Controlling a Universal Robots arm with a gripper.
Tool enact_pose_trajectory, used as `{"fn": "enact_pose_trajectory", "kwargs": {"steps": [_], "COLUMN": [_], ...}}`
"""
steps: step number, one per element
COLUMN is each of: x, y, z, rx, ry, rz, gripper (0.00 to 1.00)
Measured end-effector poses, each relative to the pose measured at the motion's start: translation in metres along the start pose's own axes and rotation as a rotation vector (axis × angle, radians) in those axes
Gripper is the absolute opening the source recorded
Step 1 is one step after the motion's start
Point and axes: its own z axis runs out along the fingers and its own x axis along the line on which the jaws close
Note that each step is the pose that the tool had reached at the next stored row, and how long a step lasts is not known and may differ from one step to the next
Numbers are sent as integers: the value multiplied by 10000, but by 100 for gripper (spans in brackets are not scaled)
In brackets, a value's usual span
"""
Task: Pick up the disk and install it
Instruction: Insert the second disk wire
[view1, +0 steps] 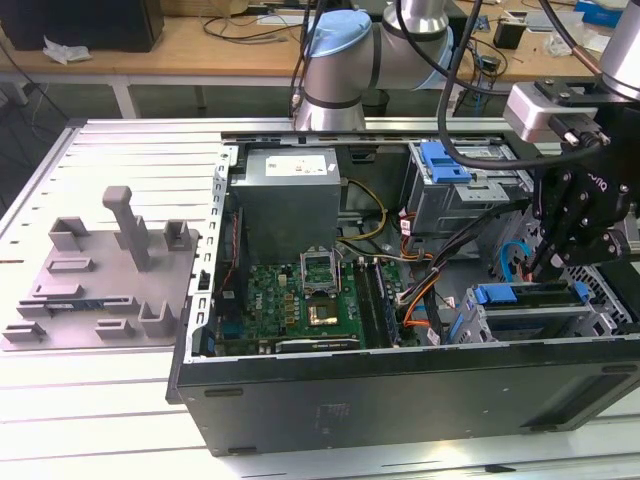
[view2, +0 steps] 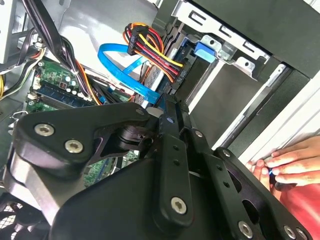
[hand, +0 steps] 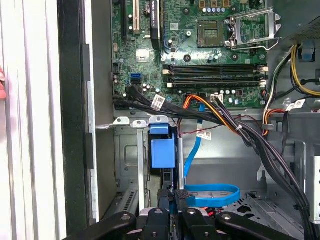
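The disk is seen edge-on just ahead of the gripper, with the jaws seemingly closed on the blue data cable.

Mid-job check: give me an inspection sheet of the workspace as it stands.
Surface: slatted metal table carrying an open black computer case.
Job's things: blue-railed disk sitting in the drive cage slot.
Clutter: grey plastic fixture plate with posts beside the case.
Grippers: black pincer at the disk's edge; grip unclear.
Cables: flat blue data cable and black-orange wire bundle near the slot.
Surroundings: person's hand at the case edge; wooden bench behind.
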Motion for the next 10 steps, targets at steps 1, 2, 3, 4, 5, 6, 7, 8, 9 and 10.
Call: {"fn": "enact_pose_trajectory", "kwargs": {"steps": [1,2,3,4,5,6,7,8,9,10], "x": [0,0,0,0,0,0,-1,-1,-1,-1], "y": [0,-1,-1,-1,-1,-2,-4,-7,-9,-10], "z": [0,2,4,6,8,10,13,16,18,19], "rx": [1,1,1,2,2,1,1,1,2,1], "ry": [0,0,-1,0,0,0,1,-1,0,0], "rz": [-15,-18,-18,-18,-18,-18,-19,-19,-18,-18], "gripper": [16,16,16,16,16,16,16,16,16,16]}}
